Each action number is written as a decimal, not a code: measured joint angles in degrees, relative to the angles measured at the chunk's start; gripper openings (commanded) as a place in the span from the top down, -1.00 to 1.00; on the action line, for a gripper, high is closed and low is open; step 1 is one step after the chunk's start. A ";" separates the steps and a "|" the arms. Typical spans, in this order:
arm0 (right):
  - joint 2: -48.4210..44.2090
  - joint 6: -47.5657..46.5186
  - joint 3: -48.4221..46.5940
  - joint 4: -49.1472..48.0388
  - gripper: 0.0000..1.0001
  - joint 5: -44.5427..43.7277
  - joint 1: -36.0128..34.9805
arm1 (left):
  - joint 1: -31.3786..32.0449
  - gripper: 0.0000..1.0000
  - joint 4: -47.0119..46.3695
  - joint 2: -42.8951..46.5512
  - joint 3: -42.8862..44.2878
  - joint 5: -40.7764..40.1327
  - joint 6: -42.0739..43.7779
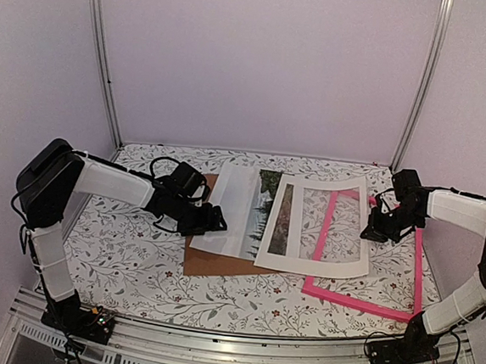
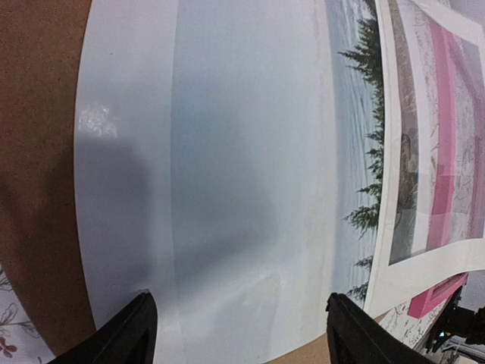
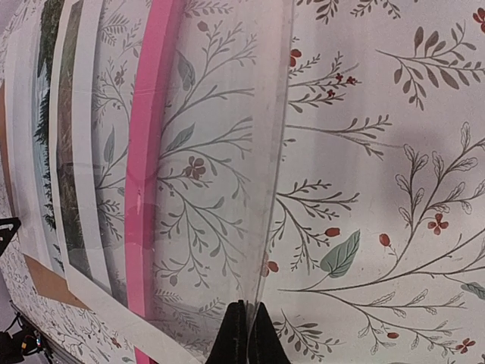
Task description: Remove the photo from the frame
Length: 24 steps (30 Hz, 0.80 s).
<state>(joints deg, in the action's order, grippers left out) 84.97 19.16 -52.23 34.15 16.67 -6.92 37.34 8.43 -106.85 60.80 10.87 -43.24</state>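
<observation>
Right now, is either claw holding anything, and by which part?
The right gripper seems to pinch the white-bordered clear sheet by its right edge; the left gripper holds nothing.

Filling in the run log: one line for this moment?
photo: out of frame, on backing board | mat: overlaps photo and frame | left jaws: open over photo | right jaws: shut on mat edge

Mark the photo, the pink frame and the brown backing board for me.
photo [image 1: 234, 211]: top external view, on its pale sky area.
frame [image 1: 356, 302]: top external view, on the near pink bar.
backing board [image 1: 219, 265]: top external view, on the bare brown strip near the arms.
</observation>
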 measured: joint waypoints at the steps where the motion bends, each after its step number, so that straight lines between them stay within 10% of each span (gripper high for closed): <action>1: 0.00 -0.33 0.00 0.28 1.00 -0.20 0.17 | 0.00 -0.58 0.00 0.00 0.00 0.00 0.11; 24: 0.22 -4.28 -2.14 4.79 0.29 -7.28 1.16 | -0.13 -0.58 -0.46 0.00 -0.24 -1.20 0.35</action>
<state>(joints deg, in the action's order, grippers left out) 85.19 14.87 -54.37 38.94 9.39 -5.76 37.21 7.97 -106.85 60.55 9.67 -42.89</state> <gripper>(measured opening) 0.265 0.788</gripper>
